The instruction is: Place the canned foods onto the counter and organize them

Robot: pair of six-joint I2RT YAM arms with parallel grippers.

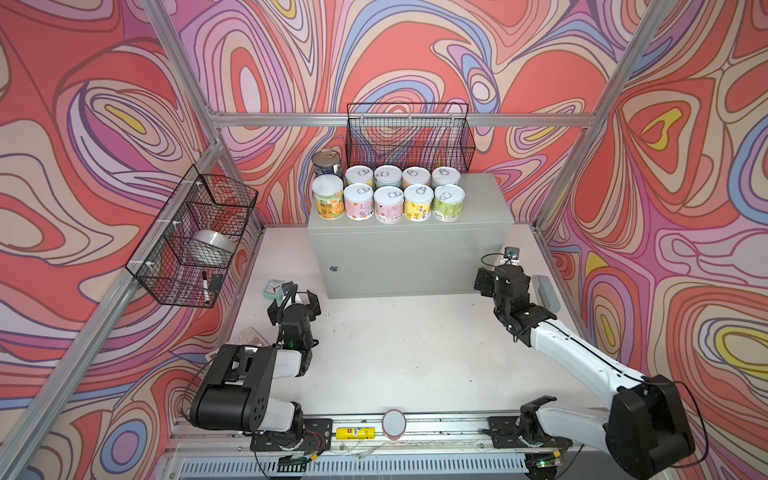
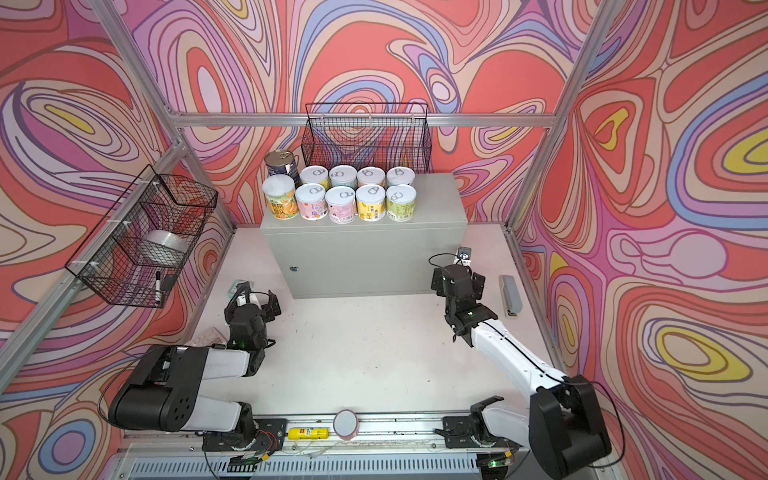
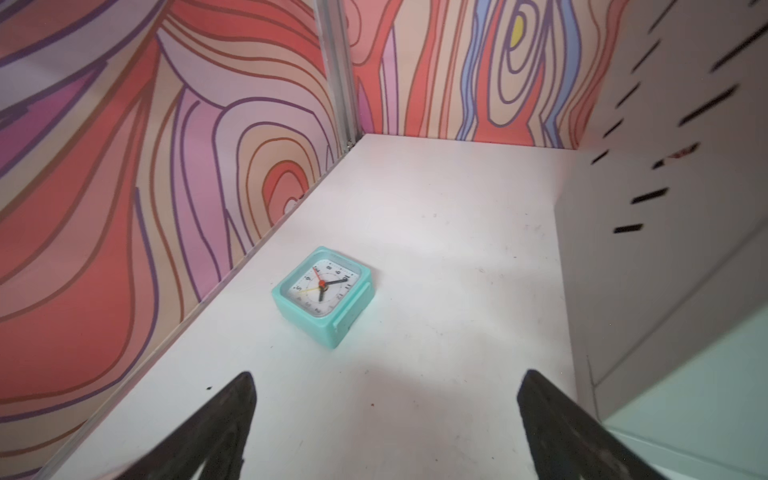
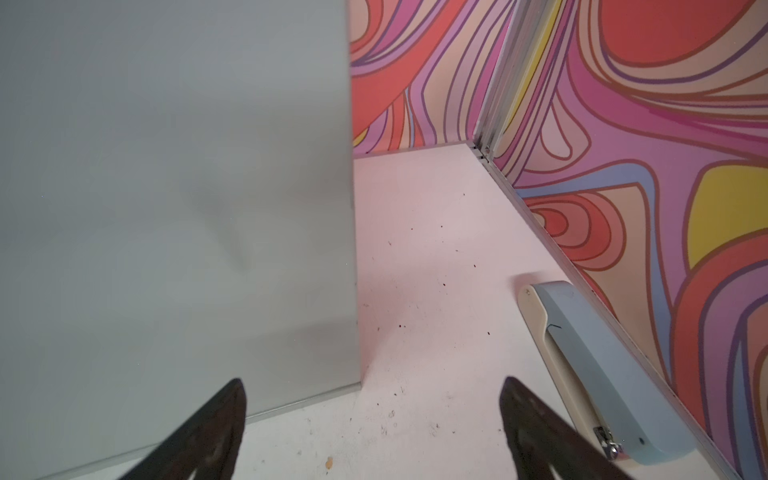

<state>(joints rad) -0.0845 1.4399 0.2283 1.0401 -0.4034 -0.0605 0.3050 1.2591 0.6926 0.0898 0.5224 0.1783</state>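
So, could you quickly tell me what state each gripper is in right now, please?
Left gripper: open, holding nothing.
Right gripper: open, holding nothing.

Bright even light — soft shadows, wrist views sharp.

You get two top views looking down from high on the whole white desk [image 1: 395, 353] [image 2: 353, 353], nearly alike. The left wrist view sits low, near a mint-green square clock [image 3: 323, 296]; the right faces a light-grey metal box [image 4: 166, 208].
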